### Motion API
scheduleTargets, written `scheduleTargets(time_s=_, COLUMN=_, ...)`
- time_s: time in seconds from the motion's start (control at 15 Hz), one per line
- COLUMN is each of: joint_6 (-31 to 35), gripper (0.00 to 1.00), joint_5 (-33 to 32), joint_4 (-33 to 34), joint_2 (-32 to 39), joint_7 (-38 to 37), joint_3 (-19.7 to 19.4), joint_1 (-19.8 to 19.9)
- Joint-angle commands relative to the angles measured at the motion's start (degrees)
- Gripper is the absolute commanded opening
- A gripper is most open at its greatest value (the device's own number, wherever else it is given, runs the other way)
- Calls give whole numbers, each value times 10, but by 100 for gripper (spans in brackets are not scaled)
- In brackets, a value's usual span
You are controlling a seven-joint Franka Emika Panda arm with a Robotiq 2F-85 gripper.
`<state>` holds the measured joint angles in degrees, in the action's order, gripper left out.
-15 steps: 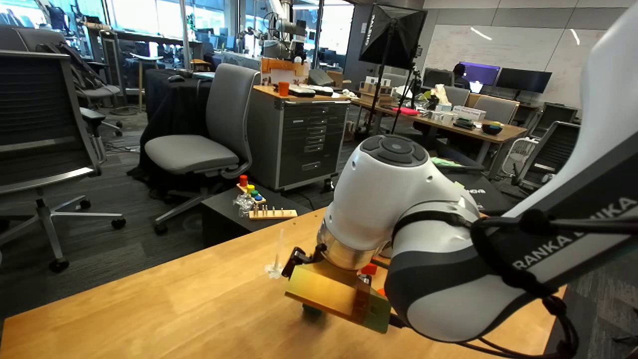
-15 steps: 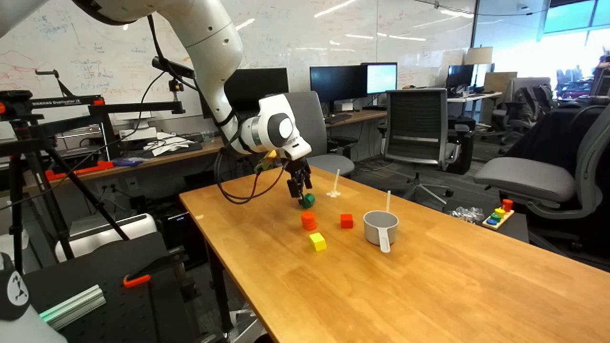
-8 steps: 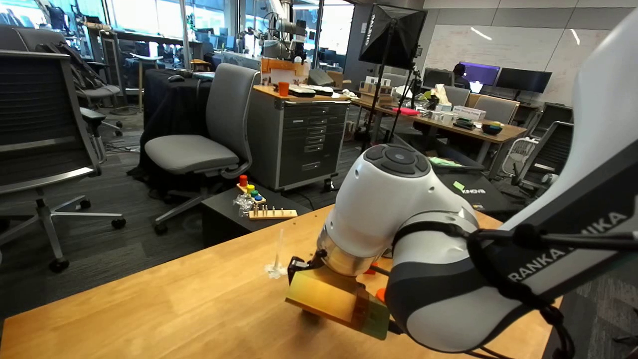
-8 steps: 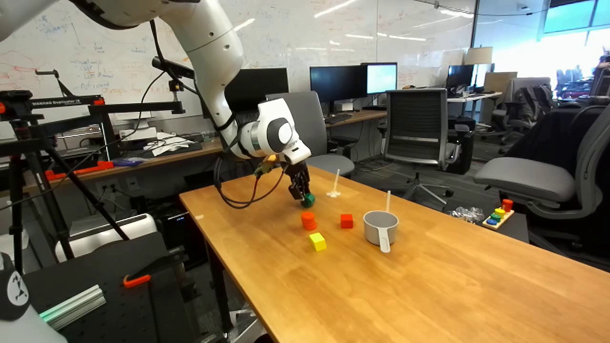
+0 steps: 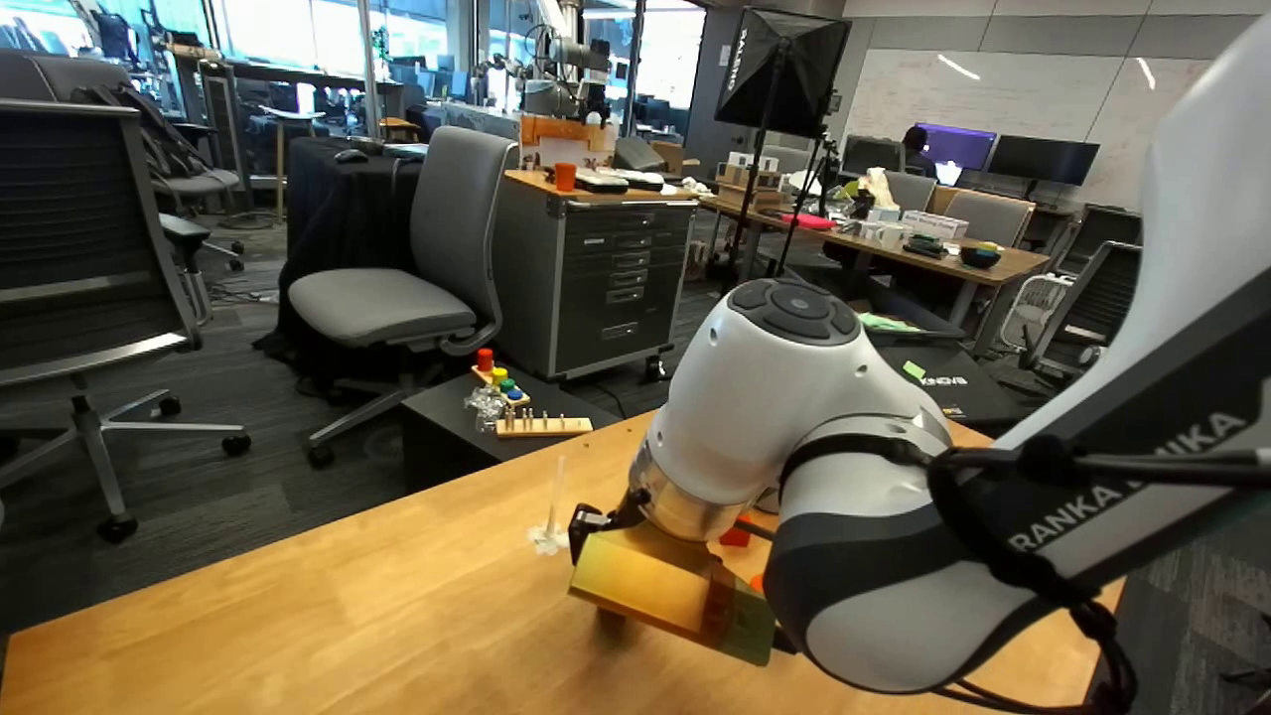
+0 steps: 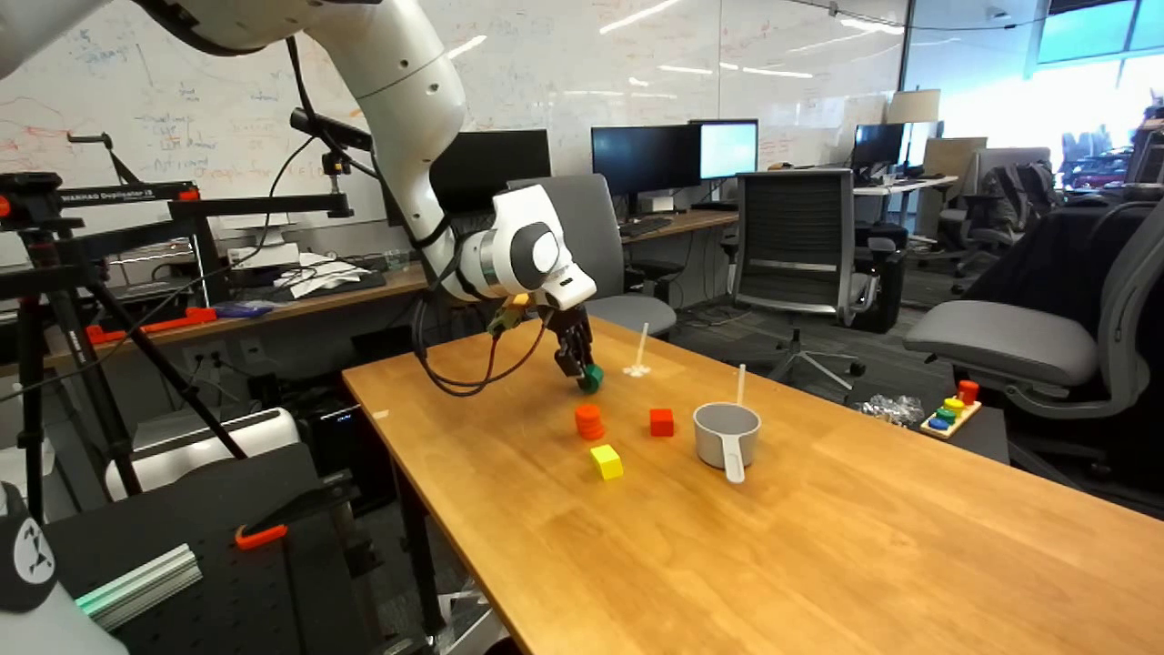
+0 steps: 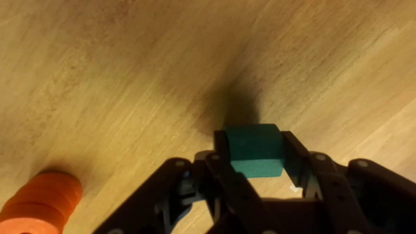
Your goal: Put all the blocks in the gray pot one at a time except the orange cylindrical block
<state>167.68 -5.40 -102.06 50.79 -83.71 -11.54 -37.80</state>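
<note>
"Holding what, the black two-fingered claw?"

"The dark-green faceted block, gripped near the wooden worktop. Risk: carried low toward the round gray metal pot, it could strike the red cube between."

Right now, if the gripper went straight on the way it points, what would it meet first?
Probably the wooden table, under the green block that the gripper holds; I can't tell whether the block touches it.

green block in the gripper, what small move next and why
Probably raise the green block a little: in the wrist view the gripper pinches it from both sides; in an exterior view the gray pot stands apart, open at the top.
</note>
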Motion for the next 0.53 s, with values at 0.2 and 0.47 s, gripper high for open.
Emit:
scheduleTargets(time_s=0.2, joint_6=-9, gripper=20, joint_5=-4, joint_4=-44, joint_2=-72, joint_7=21, joint_3=-54, joint_1=-25)
scheduleTargets(time_s=0.47, joint_6=-5, gripper=20, joint_5=-19, joint_4=-98, joint_2=-126, joint_7=12, joint_3=-110, joint_1=-47)
